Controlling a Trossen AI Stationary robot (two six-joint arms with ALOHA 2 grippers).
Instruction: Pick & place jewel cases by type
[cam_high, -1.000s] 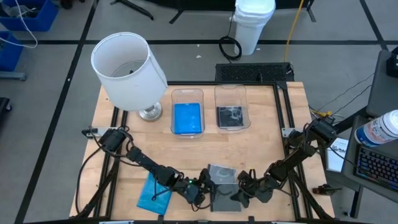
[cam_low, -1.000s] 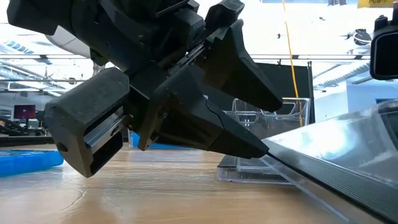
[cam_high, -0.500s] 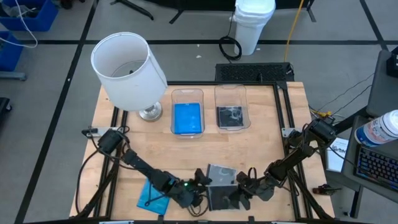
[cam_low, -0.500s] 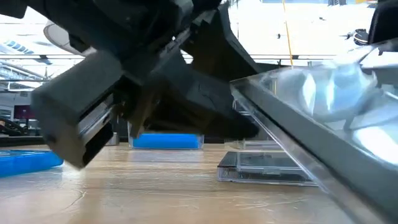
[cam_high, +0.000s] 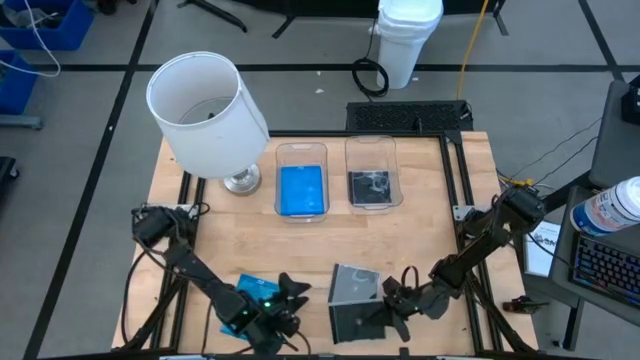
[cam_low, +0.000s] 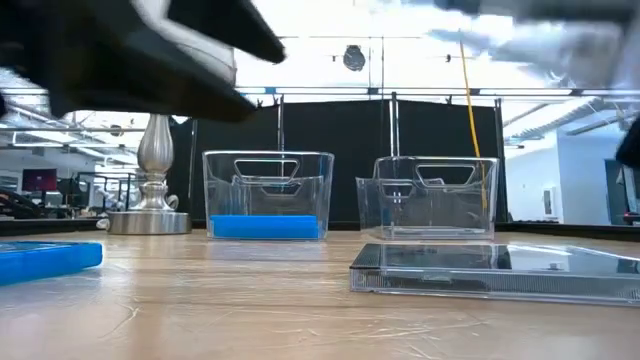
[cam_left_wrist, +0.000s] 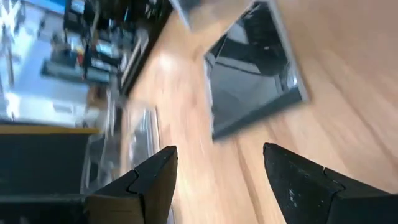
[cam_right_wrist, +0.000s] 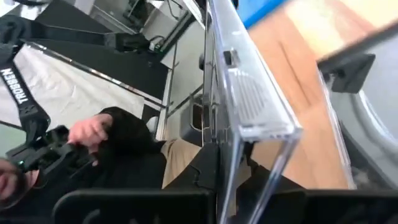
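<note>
Looked down on a pale wooden desk (cam_high: 420, 240) in a workshop, with a white-shaded lamp (cam_high: 208, 115) at its far left and two clear bins side by side at the far middle: the left bin (cam_high: 301, 150) with a blue case in it, the right bin (cam_high: 370, 143) with a grey-lined one. Found the right gripper (cam_high: 385, 312) at the near edge, jaws closed tight on one edge of a clear jewel case (cam_high: 348, 322), held tilted up off the desk, just beside a second clear jewel case (cam_high: 355, 283) lying flat. Judged the right bin to lie straight ahead across the desk from those jaws, well apart, with the right arm clearly the nearer one for that carry. Found the left gripper (cam_high: 290, 297) near the front edge too, jaws partly open and holding nothing, poised by a blue jewel case (cam_high: 252, 291) lying flat at the near left. Could not tell the held case's long axis, being square.
</note>
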